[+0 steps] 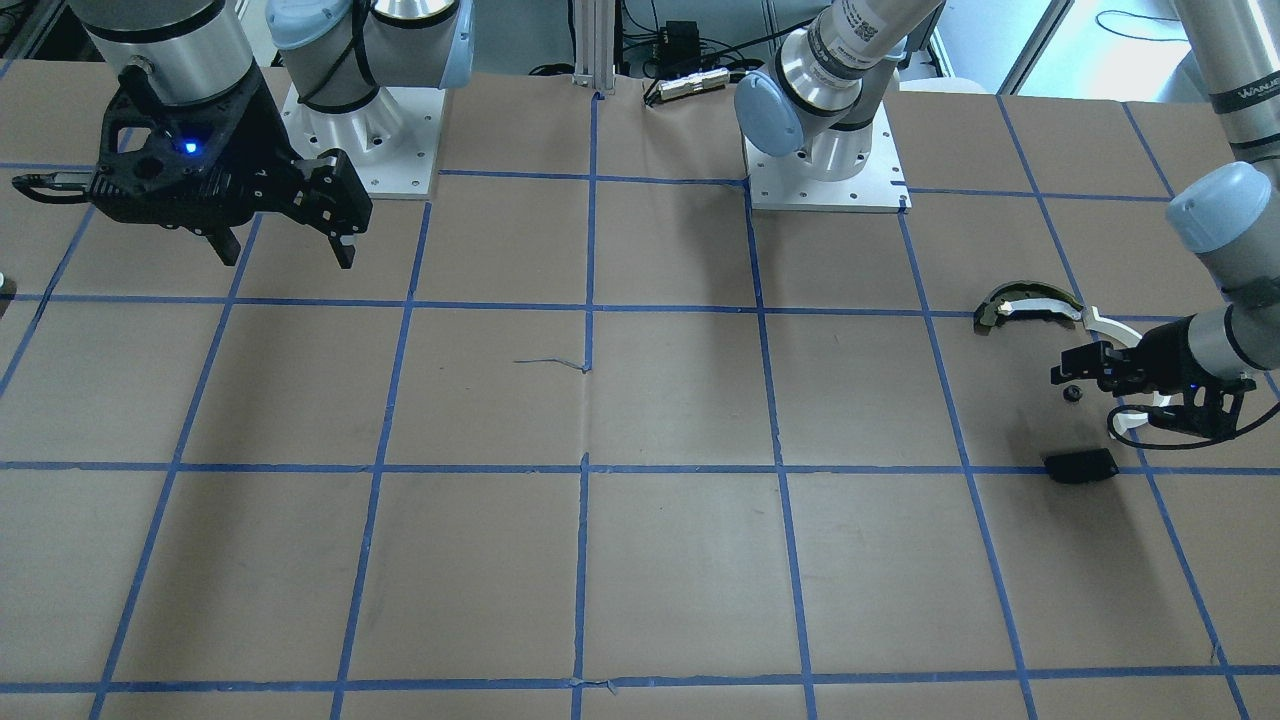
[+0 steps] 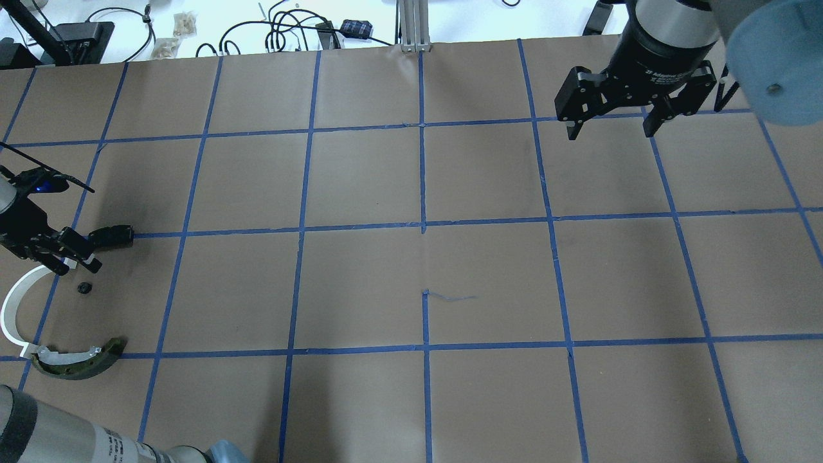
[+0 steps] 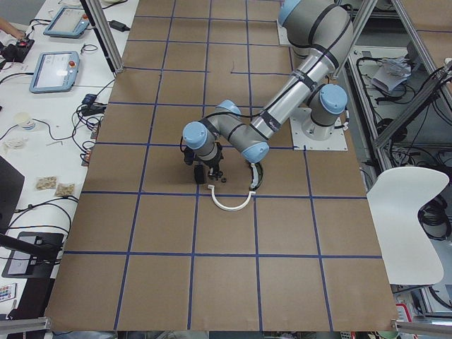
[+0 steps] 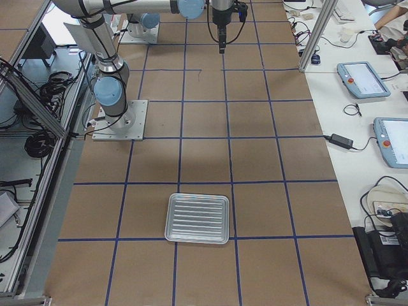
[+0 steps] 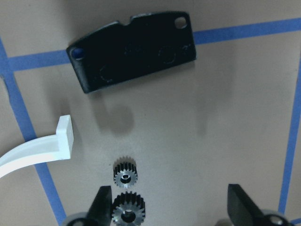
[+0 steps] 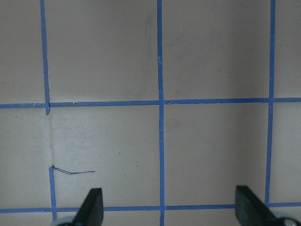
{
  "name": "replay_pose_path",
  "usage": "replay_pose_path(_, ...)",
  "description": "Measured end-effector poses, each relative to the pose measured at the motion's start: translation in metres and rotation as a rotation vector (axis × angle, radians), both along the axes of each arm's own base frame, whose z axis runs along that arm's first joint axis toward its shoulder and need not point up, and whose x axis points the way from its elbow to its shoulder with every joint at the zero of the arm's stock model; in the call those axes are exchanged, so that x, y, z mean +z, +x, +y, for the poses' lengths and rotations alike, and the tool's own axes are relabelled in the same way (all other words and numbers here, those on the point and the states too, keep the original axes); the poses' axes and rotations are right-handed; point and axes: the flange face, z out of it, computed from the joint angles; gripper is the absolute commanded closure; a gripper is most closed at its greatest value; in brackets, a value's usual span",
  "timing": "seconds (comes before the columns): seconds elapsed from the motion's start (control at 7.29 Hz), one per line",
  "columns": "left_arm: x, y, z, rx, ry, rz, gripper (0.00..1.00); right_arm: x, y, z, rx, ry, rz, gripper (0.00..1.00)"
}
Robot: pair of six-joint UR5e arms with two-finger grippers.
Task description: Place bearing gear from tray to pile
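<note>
While left hand gapes, bearing gear lies near black plate

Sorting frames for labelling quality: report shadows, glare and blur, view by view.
Front-facing: the left pincer throws a shadow that darkens the paper around the black plate. Overhead: the bench beyond the table is blown out white. Left wrist: gear crisp, fingertips soft.

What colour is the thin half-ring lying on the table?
White; the thin half-ring arc shows best in the overhead view.
</note>
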Motion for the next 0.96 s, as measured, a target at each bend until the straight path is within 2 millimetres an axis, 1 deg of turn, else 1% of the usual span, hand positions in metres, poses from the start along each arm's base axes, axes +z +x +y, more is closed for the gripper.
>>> replay_pose_path(0.14,0.001,0.000,0.000,0.001,0.000,0.000,0.00,0.000,0.000,0.000,0.000,0.000,0.000,0.00)
replay_pose_path(0.55,0.003,-0.003,-0.002,-0.004,-0.003,-0.002,0.00,0.000,0.000,0.000,0.000,0.000,0.000,0.00)
replay_pose_path(0.69,0.009,-0.009,-0.007,-0.019,-0.013,-0.012,0.00,0.000,0.000,0.000,0.000,0.000,0.000,0.00)
replay_pose_path(0.82,0.025,-0.019,-0.016,-0.036,-0.028,-0.028,0.00,0.000,0.000,0.000,0.000,0.000,0.000,0.00)
replay_pose_path(0.96,0.050,-0.034,-0.028,-0.036,-0.037,-0.047,0.00,0.000,0.000,0.000,0.000,0.000,0.000,0.00)
